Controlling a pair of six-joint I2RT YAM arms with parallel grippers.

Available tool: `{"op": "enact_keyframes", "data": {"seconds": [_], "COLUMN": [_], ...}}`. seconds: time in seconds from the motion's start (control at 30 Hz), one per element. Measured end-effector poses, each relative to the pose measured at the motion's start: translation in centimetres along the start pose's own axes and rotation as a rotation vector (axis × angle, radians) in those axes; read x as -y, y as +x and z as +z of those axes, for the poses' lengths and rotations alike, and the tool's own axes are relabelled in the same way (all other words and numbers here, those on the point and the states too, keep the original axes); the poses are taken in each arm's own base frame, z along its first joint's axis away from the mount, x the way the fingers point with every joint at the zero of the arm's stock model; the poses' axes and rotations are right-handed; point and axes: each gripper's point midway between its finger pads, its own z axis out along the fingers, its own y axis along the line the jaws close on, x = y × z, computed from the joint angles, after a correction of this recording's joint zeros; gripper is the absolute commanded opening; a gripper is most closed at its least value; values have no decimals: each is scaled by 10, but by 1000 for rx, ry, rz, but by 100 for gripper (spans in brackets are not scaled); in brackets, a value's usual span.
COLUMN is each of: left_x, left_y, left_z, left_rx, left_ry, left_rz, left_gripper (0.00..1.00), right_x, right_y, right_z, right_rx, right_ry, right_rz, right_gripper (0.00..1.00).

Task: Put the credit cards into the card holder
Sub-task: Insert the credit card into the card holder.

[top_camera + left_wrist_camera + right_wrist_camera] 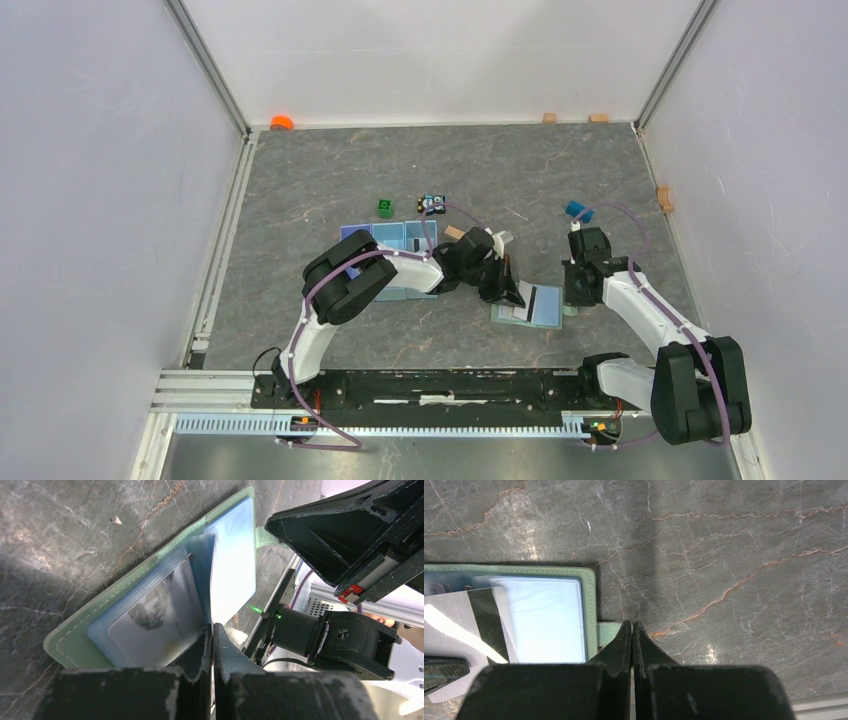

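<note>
Pinching card [454,615] w/ L gripper [211,630] over card holder [590,600]; print blurred.

Your grey marbled table [330,165] carries the open card holder [535,306] and, to its left, a light blue tray [388,240]. Further back lie a green cube [385,207], a blue piece [578,210] and, in the far corner, an orange one [281,122].

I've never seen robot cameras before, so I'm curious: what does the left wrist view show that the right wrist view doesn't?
Only the left wrist: a pale card in the card holder, and the right arm. Only the right wrist: the dark stripe on the held card. Both: the open card holder on the grey table, and shut jaws.
</note>
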Motion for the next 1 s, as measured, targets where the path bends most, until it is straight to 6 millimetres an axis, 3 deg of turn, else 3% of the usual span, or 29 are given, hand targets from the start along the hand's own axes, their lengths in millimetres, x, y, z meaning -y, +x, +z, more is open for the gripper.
{"op": "enact_keyframes", "data": {"seconds": [1.0], "left_x": [-2], "left_y": [-2], "left_z": [5], "left_rx": [53], "left_ry": [46], "left_rz": [-91], "left_gripper": [2], "right_x": [-3], "right_y": [3], "right_z": [3], "right_rx": [-18], "right_ry": [-16], "right_rz": [-15], "right_gripper": [0]}}
